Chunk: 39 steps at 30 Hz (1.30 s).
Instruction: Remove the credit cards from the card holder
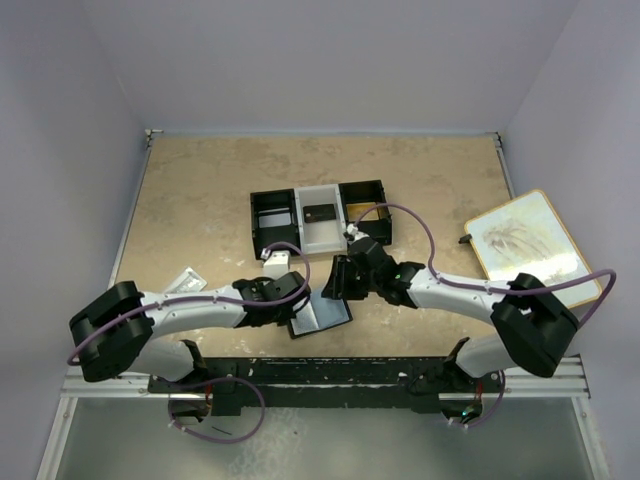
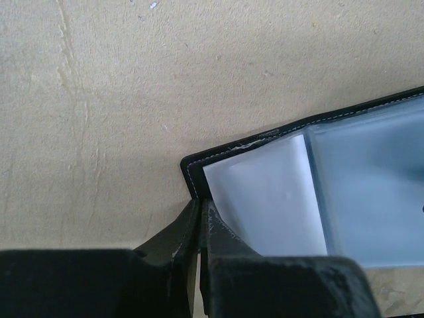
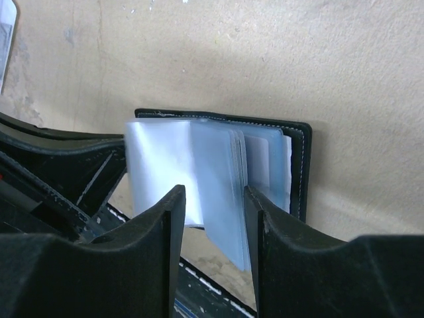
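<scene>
The card holder (image 1: 322, 316) lies open near the table's front edge, its black cover down and its pale-blue sleeves (image 3: 218, 179) fanned upward. My left gripper (image 2: 200, 207) is shut on the edge of the black cover (image 2: 192, 169) at its corner. My right gripper (image 3: 213, 199) is open astride the sleeves, and the stack leans against its right finger (image 3: 258, 212) with a gap to the left one. A dark credit card (image 1: 320, 212) and a gold-tan one (image 1: 359, 211) lie in the tray. I cannot tell whether the sleeves hold cards.
The black-and-white three-compartment tray (image 1: 272, 222) stands behind the grippers. A white packet (image 1: 185, 280) lies at the left, and a small white block (image 1: 277, 263) is beside the left arm. A wood-framed board (image 1: 520, 245) rests at the right edge.
</scene>
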Tool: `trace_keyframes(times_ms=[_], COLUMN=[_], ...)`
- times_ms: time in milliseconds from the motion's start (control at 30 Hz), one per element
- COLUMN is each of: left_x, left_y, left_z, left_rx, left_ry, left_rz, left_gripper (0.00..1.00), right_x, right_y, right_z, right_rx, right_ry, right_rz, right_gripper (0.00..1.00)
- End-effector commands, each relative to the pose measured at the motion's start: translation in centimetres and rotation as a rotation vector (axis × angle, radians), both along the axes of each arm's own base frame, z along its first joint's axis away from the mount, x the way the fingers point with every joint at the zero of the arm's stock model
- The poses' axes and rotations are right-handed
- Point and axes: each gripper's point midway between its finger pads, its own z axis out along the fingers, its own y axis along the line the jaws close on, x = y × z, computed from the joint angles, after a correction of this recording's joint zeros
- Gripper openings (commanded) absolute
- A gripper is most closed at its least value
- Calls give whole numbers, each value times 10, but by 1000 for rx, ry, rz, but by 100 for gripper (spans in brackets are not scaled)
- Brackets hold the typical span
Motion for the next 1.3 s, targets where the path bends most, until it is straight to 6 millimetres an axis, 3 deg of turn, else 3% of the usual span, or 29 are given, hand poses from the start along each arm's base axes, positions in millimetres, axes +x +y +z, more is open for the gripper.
trace_keyframes(times_ms=[0,333,567,733,1033,1267], left_x=[12,13,14,13,14,13], left_y=[-4,-5,-4,-3,-3,-2], left_z=[9,9,9,8,9,9], left_rx=[23,26,31,32,33,35], left_ry=[-44,-44,-45,-45,-45,-45], left_rz=[-7,-10,-7,-7,-8,-8], left_gripper=[0,0,0,0,0,0], right_x=[4,-4,6,5,-4,-4], right_y=[4,12,-13,-12,3,-2], right_z=[22,18,13,17,-2,-17], right_rx=[22,41,-71,-46,-1,-65], right_ry=[-37,-12,-22,-31,25,49], right_rz=[5,64,-67,-69,-9,-12], right_gripper=[44,48,52,53,52,53])
